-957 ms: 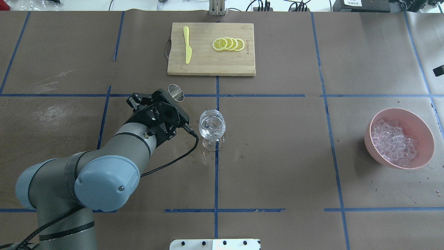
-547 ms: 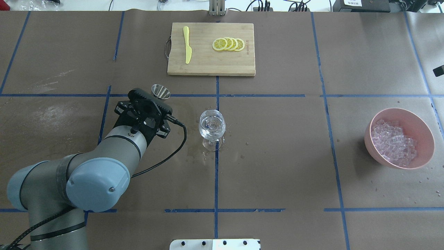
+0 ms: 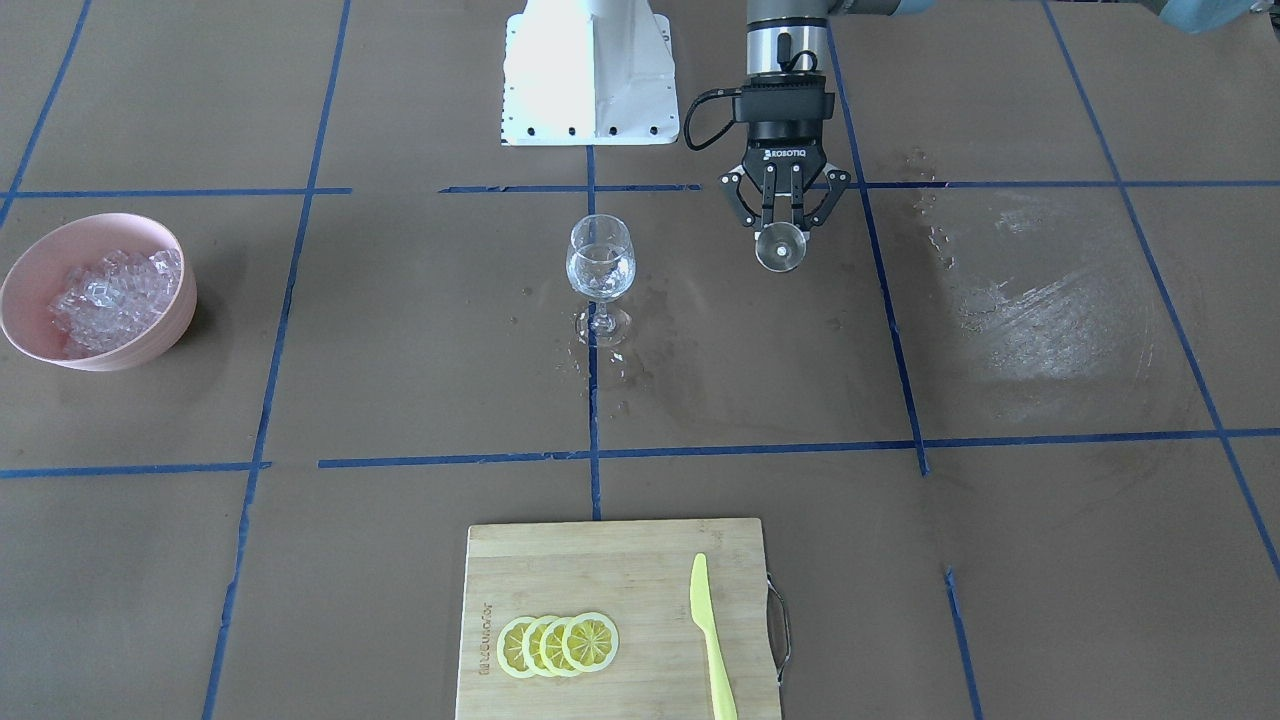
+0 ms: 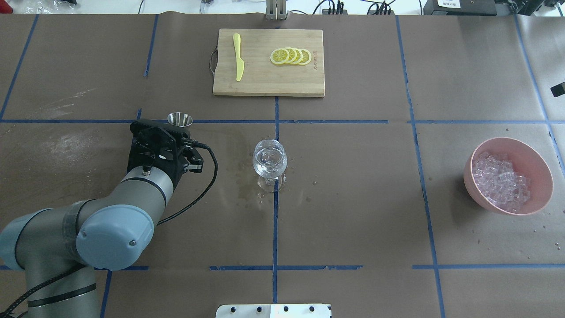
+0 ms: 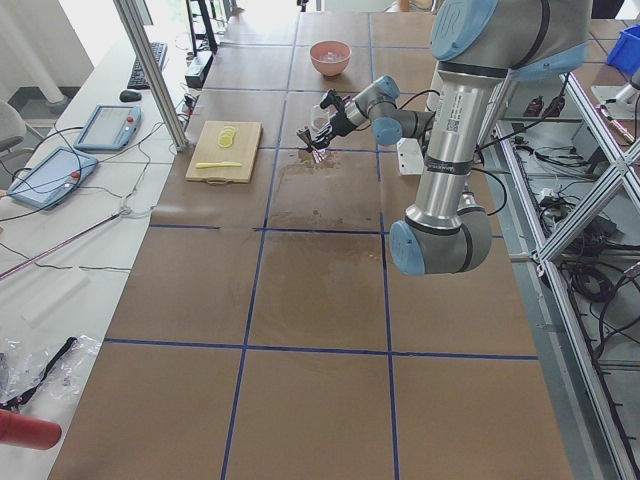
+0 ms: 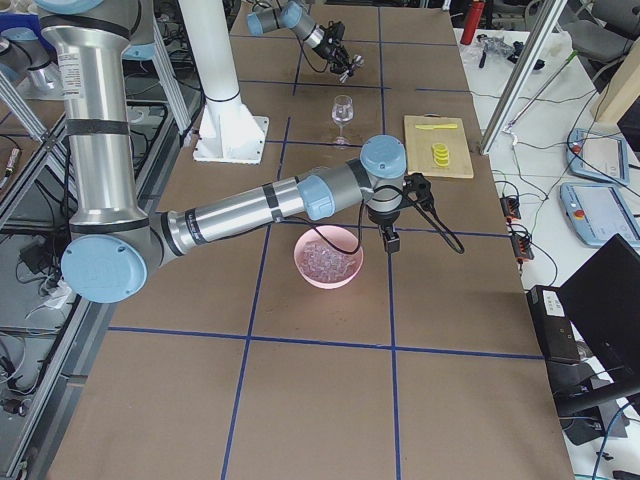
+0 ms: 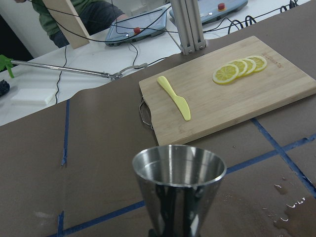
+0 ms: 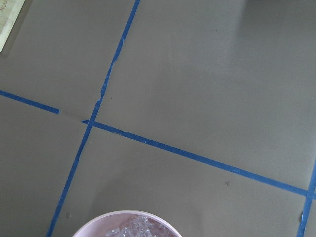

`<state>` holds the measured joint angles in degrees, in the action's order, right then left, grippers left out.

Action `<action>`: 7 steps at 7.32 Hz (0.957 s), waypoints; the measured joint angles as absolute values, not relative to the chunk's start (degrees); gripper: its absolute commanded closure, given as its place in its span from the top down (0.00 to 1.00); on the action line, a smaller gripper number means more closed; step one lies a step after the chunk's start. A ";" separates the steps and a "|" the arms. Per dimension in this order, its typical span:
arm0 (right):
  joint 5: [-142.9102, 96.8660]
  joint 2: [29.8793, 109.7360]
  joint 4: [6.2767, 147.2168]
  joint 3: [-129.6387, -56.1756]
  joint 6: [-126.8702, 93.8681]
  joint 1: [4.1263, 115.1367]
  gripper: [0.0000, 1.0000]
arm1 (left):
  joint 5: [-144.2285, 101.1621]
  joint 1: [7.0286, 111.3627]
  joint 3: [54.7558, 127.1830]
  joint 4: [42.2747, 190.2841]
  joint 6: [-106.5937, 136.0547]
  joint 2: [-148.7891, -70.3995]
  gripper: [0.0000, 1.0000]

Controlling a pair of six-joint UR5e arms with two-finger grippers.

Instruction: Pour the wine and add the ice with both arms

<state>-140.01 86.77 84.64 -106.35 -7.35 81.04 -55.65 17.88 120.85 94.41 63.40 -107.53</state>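
My left gripper (image 3: 781, 228) is shut on a small steel jigger (image 3: 780, 247), held tilted above the table to the left of the stemmed glass (image 4: 269, 160). The jigger also shows in the overhead view (image 4: 179, 119) and fills the left wrist view (image 7: 177, 190). The glass stands at the table's middle with clear liquid in it (image 3: 600, 265). The ice (image 4: 501, 181) is heaped in a pink bowl (image 4: 540, 176) at the far right. My right gripper (image 6: 388, 238) hangs over the bowl's far rim; it is open.
A wooden cutting board (image 4: 265, 81) at the back centre carries lemon slices (image 4: 291, 56) and a yellow knife (image 4: 238, 57). Wet patches (image 3: 640, 370) lie around the glass's foot. The white base block (image 3: 590, 70) sits at the robot's side.
My left gripper has moved left, away from the glass, and has turned the jigger. The glass and bowl have not moved.
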 measured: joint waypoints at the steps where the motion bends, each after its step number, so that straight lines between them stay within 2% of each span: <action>1: -140.01 86.75 84.64 -106.30 -7.36 81.04 1.00 | -55.59 17.84 120.76 96.50 65.00 -105.45 0.00; 3: -140.01 86.75 84.64 -106.26 -7.38 81.04 1.00 | -55.47 17.77 120.52 104.89 65.80 -99.03 0.00; 5: -139.95 86.61 84.64 -106.20 -7.38 81.00 1.00 | -53.66 17.58 119.14 121.34 65.68 -88.64 0.00; 7: -139.93 86.45 84.64 -106.16 -7.38 80.97 1.00 | -49.25 17.22 112.18 138.55 65.46 -82.34 0.00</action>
<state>-139.93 86.45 84.64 -106.16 -7.38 80.97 -49.25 17.22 112.18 138.55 65.46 -82.34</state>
